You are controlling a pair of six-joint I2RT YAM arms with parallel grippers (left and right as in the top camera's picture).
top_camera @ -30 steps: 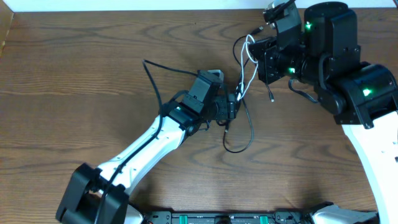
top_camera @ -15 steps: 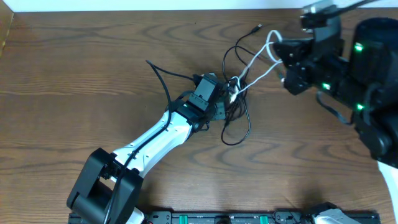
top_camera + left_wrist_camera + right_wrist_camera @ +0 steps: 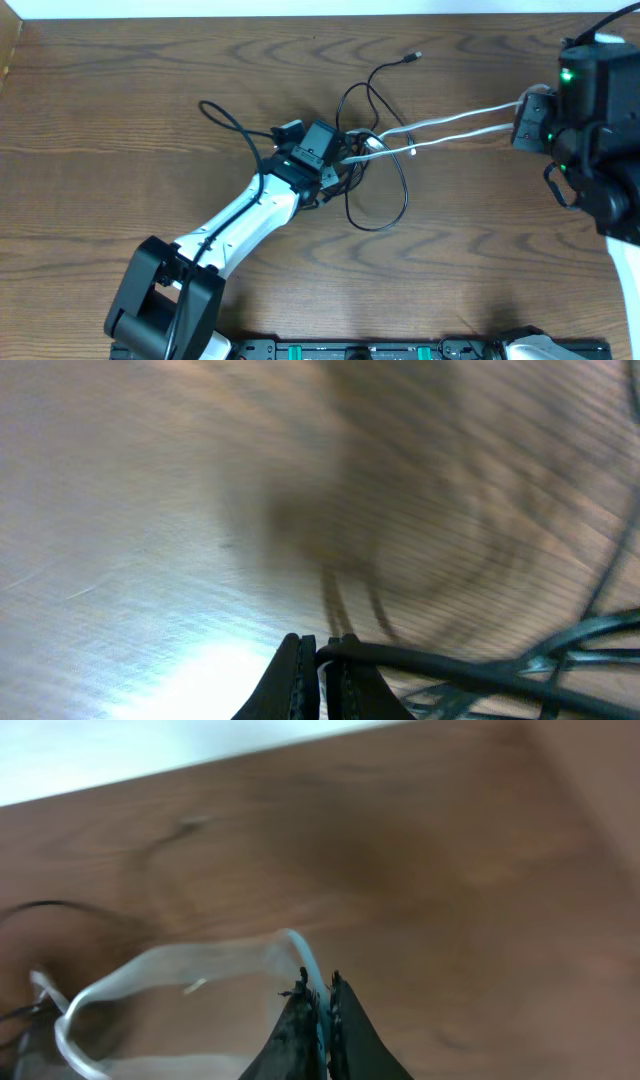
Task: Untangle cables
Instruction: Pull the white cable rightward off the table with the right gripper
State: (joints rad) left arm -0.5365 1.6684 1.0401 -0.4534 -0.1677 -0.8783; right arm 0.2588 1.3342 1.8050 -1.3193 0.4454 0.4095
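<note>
The cables lie tangled at the table's middle. A white cable (image 3: 430, 120) stretches in two taut strands from the knot to my right gripper (image 3: 520, 118), which is shut on it. In the right wrist view the white cable (image 3: 150, 970) loops away from the right gripper (image 3: 318, 978). A black cable (image 3: 404, 195) makes loose loops by the knot, its plug end (image 3: 415, 57) lying toward the far edge. My left gripper (image 3: 345, 163) is at the knot. In the left wrist view the left gripper (image 3: 320, 645) is shut on the black cable (image 3: 480, 672).
The left arm's own thicker black wire (image 3: 235, 125) arcs over the wood to the left of the knot. A dark rail (image 3: 360, 350) runs along the near edge. The far table edge (image 3: 250, 18) meets a white wall.
My right gripper has swung right and pulled the white cable out into long taut strands. My left gripper has shut on the black cable at the knot and shifted slightly left.
</note>
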